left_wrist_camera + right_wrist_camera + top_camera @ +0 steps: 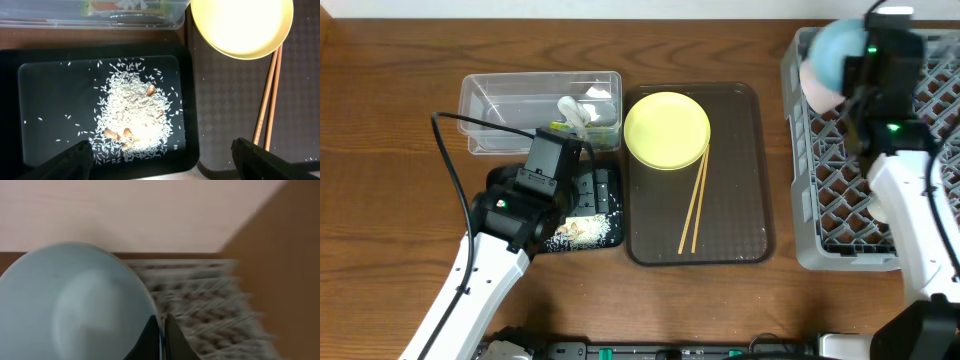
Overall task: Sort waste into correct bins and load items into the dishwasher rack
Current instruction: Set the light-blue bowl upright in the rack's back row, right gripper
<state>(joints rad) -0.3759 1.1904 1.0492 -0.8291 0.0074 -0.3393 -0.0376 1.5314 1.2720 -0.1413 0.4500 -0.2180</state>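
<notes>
My right gripper (pixel 163 330) is shut on the rim of the light blue bowl (pixel 75 305), held over the far left corner of the grey dishwasher rack (pixel 840 200). The pale pinkish bowl (pixel 817 88) sits in the rack beside the blue bowl (pixel 840 50). My left gripper (pixel 160 155) is open and empty above the black tray (pixel 50 100), which holds the rice scraps (pixel 132 117). The clear tub (pixel 500 100) holds white tissue (pixel 575 108) and the green-and-orange wrapper (pixel 125 6). The yellow plate (pixel 666 130) and two chopsticks (pixel 694 205) lie on the brown tray. The white cup is partly in view in the rack.
The brown serving tray (pixel 740 200) lies between the black tray and the rack. A black cable (pixel 445 150) loops from my left arm over the table beside the clear tub.
</notes>
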